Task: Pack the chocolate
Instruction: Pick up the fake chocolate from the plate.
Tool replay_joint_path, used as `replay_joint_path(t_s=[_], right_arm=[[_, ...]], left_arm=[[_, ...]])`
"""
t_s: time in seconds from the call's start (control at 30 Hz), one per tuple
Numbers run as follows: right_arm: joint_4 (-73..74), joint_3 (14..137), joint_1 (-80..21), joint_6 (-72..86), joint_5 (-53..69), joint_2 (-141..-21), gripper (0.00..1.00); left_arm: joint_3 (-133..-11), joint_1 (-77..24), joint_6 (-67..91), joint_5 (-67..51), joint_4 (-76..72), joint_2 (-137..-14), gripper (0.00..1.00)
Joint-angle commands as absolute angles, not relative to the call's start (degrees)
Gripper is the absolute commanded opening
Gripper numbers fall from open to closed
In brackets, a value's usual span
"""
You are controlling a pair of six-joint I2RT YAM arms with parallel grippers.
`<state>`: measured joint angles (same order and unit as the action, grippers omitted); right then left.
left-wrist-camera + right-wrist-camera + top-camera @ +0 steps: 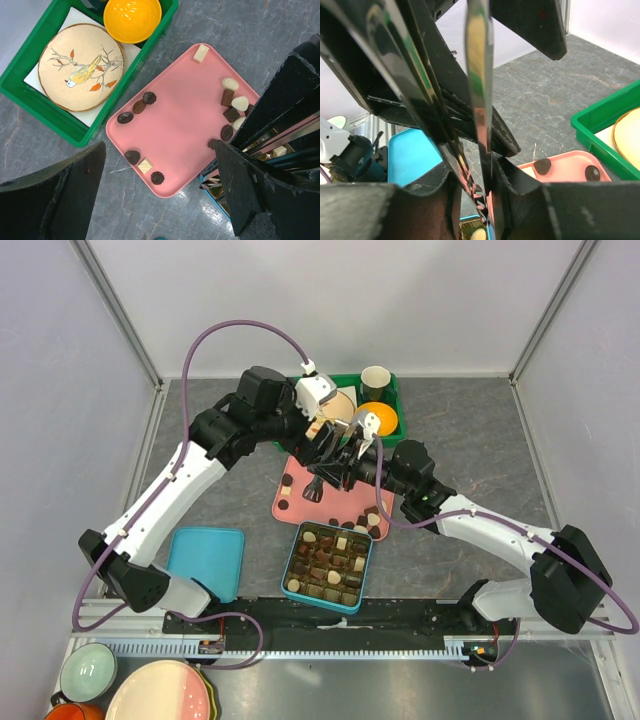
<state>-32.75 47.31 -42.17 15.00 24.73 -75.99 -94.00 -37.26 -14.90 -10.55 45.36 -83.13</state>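
Note:
The chocolate lies in two groups on a pink tray (180,115): dark pieces (139,106) at its left, brown and cream ones (240,103) at its right. More chocolate fills an open blue box (368,560) in front of the tray. My right gripper (477,200) is shut on metal tongs (479,100), whose tips hang over the tray (295,502); whether they hold a piece is hidden. My left gripper (160,200) hovers open above the tray's far side, with nothing between its fingers.
A green bin (30,95) behind the tray holds a bird-painted plate (80,67), an orange bowl (132,17) and a cup (375,378). The blue lid (207,560) lies left of the box. Both arms crowd together over the tray.

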Motion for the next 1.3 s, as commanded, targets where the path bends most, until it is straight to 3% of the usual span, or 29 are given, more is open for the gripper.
replay_joint_path(t_s=[0.0, 0.17, 0.37, 0.47, 0.6, 0.7, 0.8, 1.07, 1.13, 1.27], right_arm=[[-37.44, 51.42, -42.45, 12.13, 20.75, -76.56, 0.30], [-37.09, 51.33, -42.45, 11.34, 20.39, -75.67, 0.13], [-34.55, 48.88, -42.45, 8.36, 17.06, -71.64, 0.09], [-32.79, 46.33, -42.80, 3.71, 12.95, -68.47, 0.08], [-33.56, 42.11, -43.68, -2.45, 6.60, -65.57, 0.08], [-37.16, 40.52, -43.77, -3.43, 4.75, -67.40, 0.11], [-39.89, 41.39, -43.77, -3.95, 2.21, -71.53, 0.30], [-53.05, 44.03, -43.24, -0.17, -9.57, -86.37, 0.22], [-54.22, 45.34, -43.24, 1.58, -11.94, -88.67, 0.29], [-57.03, 47.81, -43.15, 1.84, -13.26, -94.47, 0.33]], left_arm=[[-94.75, -41.84, -13.53, -25.30, 49.92, -81.91, 0.99], [-94.66, -41.84, -13.89, -24.44, 50.36, -81.04, 0.99], [-98.17, -40.00, -14.85, -13.56, 50.71, -79.72, 0.99], [-99.40, -33.60, -13.63, -15.45, 50.98, -79.01, 0.99], [-97.04, -17.98, -10.81, -21.18, 50.89, -79.27, 0.99], [-90.46, -12.94, -13.00, -20.04, 48.62, -80.86, 0.99], [-82.55, -9.76, -15.28, -19.51, 45.19, -82.26, 0.99], [-76.38, -5.98, -16.70, -22.77, 42.10, -85.43, 0.95], [-75.24, -5.89, -17.22, -22.41, 41.58, -85.43, 0.95], [-72.78, -5.80, -17.67, -22.06, 40.26, -84.64, 0.95]])
